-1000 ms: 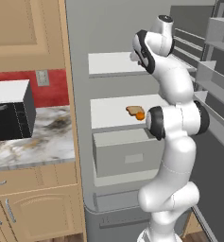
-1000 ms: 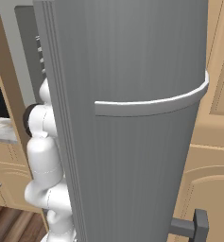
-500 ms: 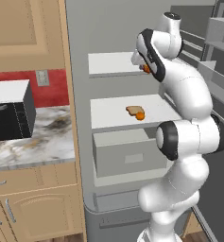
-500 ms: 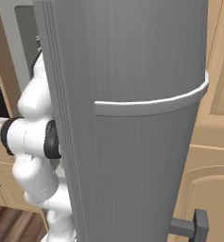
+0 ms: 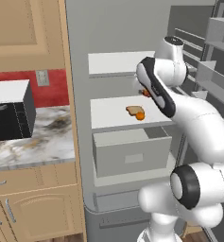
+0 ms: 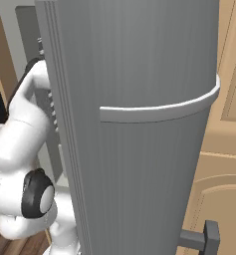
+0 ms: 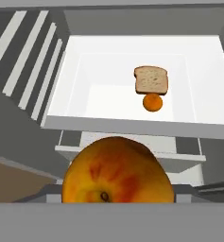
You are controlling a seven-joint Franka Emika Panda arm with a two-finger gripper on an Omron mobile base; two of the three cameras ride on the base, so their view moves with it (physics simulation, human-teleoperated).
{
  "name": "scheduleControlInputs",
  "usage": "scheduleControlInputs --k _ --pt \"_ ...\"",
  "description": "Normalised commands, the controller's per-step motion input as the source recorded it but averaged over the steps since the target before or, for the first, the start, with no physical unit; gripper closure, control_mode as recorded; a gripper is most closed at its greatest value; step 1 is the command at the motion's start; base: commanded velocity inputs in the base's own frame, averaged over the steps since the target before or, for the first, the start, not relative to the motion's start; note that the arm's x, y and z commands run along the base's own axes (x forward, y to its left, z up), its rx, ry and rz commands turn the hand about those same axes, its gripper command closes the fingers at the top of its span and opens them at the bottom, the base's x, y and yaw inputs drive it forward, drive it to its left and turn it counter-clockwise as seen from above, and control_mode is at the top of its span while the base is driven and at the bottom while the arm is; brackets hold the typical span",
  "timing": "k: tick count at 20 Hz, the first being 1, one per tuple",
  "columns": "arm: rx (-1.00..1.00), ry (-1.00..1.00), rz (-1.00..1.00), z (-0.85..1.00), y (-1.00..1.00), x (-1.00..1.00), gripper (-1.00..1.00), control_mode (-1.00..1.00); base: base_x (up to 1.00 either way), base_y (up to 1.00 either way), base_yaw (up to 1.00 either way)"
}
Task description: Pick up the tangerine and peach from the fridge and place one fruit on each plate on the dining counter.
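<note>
The peach (image 7: 117,172), orange-red and blotched, sits right in front of the hand camera, and my gripper (image 5: 145,90) is shut on it; the fruit hides the fingertips. In the left base view a sliver of the peach (image 5: 142,92) peeks out behind my forearm, in front of the open fridge (image 5: 123,28). The tangerine (image 7: 152,102) rests on the white middle shelf (image 5: 108,113), touching a slice of bread (image 7: 151,79). From the left base view the tangerine (image 5: 140,115) lies below and slightly left of my hand. The plates and dining counter are out of view.
A pale grey drawer (image 5: 130,151) sits under the shelf. The open fridge door (image 6: 139,124) rises close on the right, with its grey racks (image 5: 212,61) beside my arm. Left of the fridge are a black microwave (image 5: 9,111) on a marbled worktop (image 5: 38,142) and tan cupboards.
My arm has folded, the elbow dropping low and swinging right. The hand with the peach has come down from the top shelf to just above the middle shelf.
</note>
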Motion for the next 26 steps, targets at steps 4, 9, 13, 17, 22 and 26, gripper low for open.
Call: scheduleControlInputs --k 4,9,13,17,22,26 --pt "0.00 0.00 0.00 -0.30 0.09 -0.95 1.00 -1.00 0.00 0.00 0.00" --pt "0.00 0.00 0.00 -0.21 0.01 -0.67 1.00 -1.00 0.00 0.00 0.00" --pt "0.00 0.01 0.00 -0.18 0.00 -0.54 1.00 -1.00 0.00 0.00 0.00" --pt "0.00 0.01 0.00 -0.02 0.01 -0.49 1.00 -1.00 0.00 0.00 0.00" --pt "0.00 0.00 0.00 0.00 0.02 -0.40 1.00 -1.00 0.00 0.00 0.00" --pt "0.00 0.00 0.00 -0.01 0.02 -0.06 1.00 -1.00 0.00 0.00 0.00"
